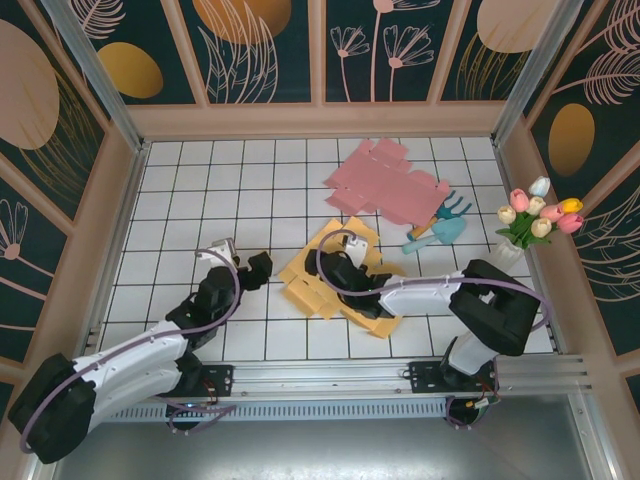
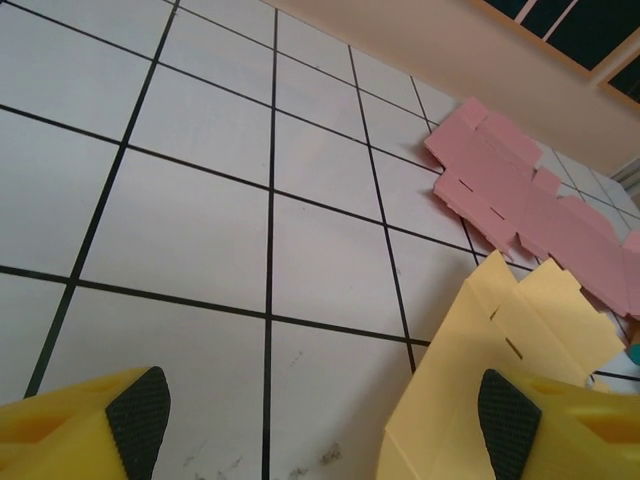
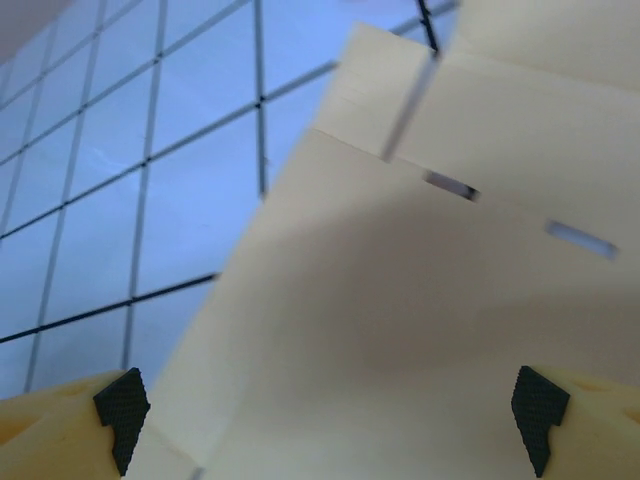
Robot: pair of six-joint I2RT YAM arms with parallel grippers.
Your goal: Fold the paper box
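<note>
Box (image 1: 308,283): yellow die-cut sheet, creased but unfolded, lying askew on the table (image 1: 200,190) around centre, toward the near edge. It sits well off the left, right and far walls. There are open tiles across the whole left half and the far-left corner. The right side is tighter. A pink sheet (image 1: 385,185) lies flat just beyond the box and slightly to the right, teal toy tools (image 1: 440,225) sit beside it, and flowers (image 1: 535,215) stand at the right wall. Right gripper (image 1: 343,268) is over the box middle, jaws wide apart and not clamped on anything. Left gripper (image 1: 258,268) is just left of the box over bare tile, jaws apart with nothing between them. The left wrist view has the box's notched flap edge (image 2: 500,330) next to one pad (image 2: 508,425); I can't tell whether they touch. The right wrist view gets close to the panel surface and shows cut slots (image 3: 450,185) and a slit between flaps, which the top view can't resolve.
</note>
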